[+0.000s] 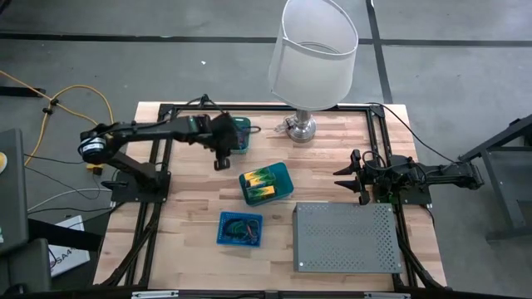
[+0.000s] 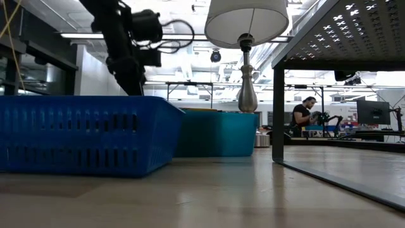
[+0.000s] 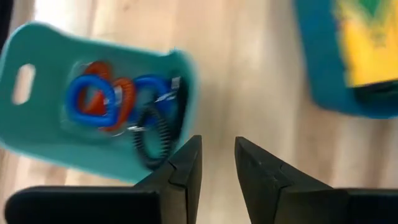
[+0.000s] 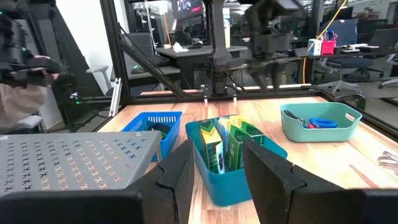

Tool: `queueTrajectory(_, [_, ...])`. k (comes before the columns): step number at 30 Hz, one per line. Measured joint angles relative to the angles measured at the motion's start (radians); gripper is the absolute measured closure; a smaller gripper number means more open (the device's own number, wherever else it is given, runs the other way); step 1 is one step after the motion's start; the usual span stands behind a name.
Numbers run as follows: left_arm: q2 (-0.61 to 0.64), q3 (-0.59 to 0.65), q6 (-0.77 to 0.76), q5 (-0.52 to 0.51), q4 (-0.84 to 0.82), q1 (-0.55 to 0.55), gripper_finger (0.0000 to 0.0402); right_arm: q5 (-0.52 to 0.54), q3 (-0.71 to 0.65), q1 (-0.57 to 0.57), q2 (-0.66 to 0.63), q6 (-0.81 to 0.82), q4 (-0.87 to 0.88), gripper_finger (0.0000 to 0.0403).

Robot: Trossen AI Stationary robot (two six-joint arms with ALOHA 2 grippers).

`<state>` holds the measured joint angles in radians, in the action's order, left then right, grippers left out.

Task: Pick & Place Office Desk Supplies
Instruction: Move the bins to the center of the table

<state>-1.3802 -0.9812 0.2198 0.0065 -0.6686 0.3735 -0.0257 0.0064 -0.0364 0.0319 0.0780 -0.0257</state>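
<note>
Red, blue and black coiled loops (image 3: 118, 102) lie in a small teal tray (image 1: 240, 134) at the far side of the table. Yellow-and-green blocks (image 1: 263, 183) stand in a teal bin (image 4: 239, 177) at mid-table. More loops lie in a blue basket (image 1: 240, 228) nearer the front. My left gripper (image 3: 217, 165) is open and holds nothing. It hovers over bare wood just beside the small tray, also seen from above (image 1: 223, 162). My right gripper (image 4: 214, 168) is open and holds nothing. It waits at the table's right side (image 1: 345, 174), facing the block bin.
A grey perforated stand sits at the near right. A big white-shaded lamp (image 1: 312, 50) stands on its chrome base (image 1: 301, 127) at the far edge. Bare wood lies between the tray, the bin and the basket. A person (image 2: 302, 115) sits in the room beyond.
</note>
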Motion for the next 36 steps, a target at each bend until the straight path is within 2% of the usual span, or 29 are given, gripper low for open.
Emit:
queueTrajectory(9, [-0.098,0.002,0.121,0.058,0.053,0.116,0.0311,0.0,0.0,0.0,0.0,0.0,0.0,0.0277])
queueTrajectory(25, [-0.182,0.003,0.108,0.075,0.069,0.122,0.0314,0.0,0.0,0.0,0.0,0.0,0.0,0.0277])
queueTrajectory(28, [-0.181,0.003,0.105,0.077,0.072,0.118,0.0326,0.0,0.0,0.0,0.0,0.0,0.0,0.0277])
queueTrajectory(34, [-0.181,0.003,0.113,0.077,0.082,0.096,0.0388,0.0,0.0,0.0,0.0,0.0,0.0,0.0277])
queueTrajectory(36, [-0.181,0.003,0.116,0.074,0.096,0.088,0.0395,0.0,0.0,0.0,0.0,0.0,0.0,0.0277])
